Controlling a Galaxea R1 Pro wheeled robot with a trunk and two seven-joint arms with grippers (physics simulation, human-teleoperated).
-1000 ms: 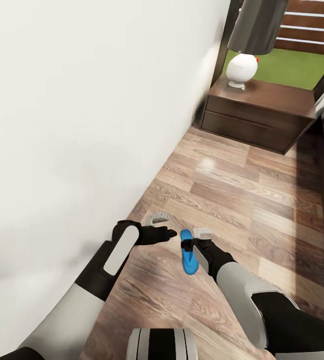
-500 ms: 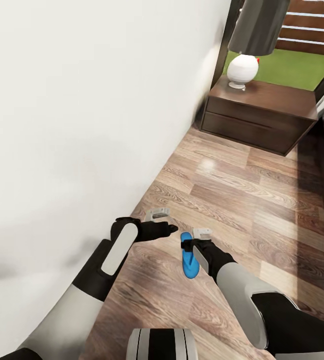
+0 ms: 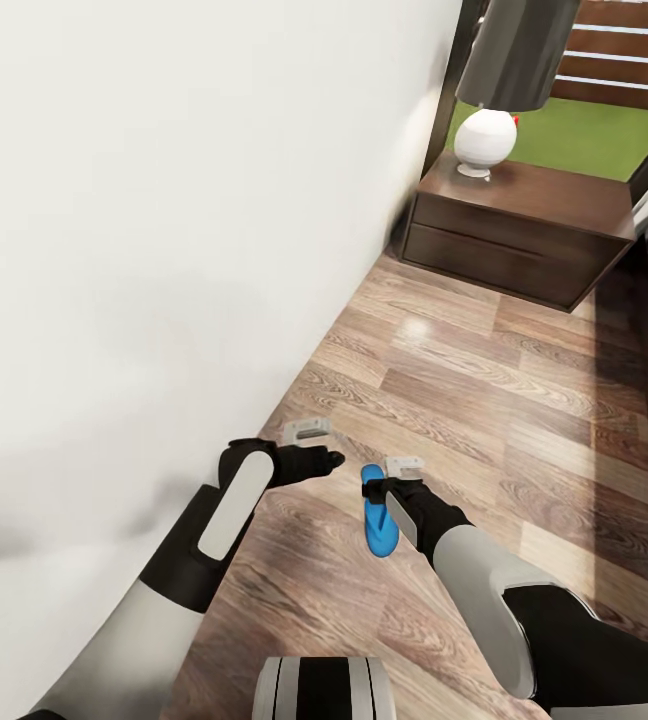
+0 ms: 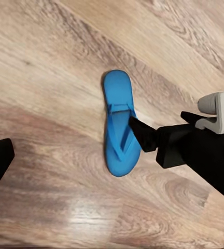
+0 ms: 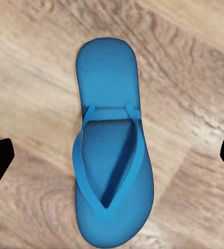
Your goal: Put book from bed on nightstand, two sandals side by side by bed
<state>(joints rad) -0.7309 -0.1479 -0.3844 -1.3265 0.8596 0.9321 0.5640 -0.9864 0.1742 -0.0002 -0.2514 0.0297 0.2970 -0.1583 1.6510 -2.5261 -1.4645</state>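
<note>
Seemingly to set it parallel to the bed (image 3: 164,200), the right pincer (image 3: 392,490) hangs spread wide over the blue sandal (image 5: 111,150), which lies flat on the wooden floor (image 3: 484,400) between its fingertips, ungripped. Nearby, the left pincer (image 3: 309,455) hovers open and empty beside the white wall.

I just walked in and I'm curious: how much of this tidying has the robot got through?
Nothing looks finished. One blue sandal lies flat on the wood floor beside the bed, right gripper open just above it, left gripper empty. The nightstand holds a lamp, no book. Left: second sandal, book.
</note>
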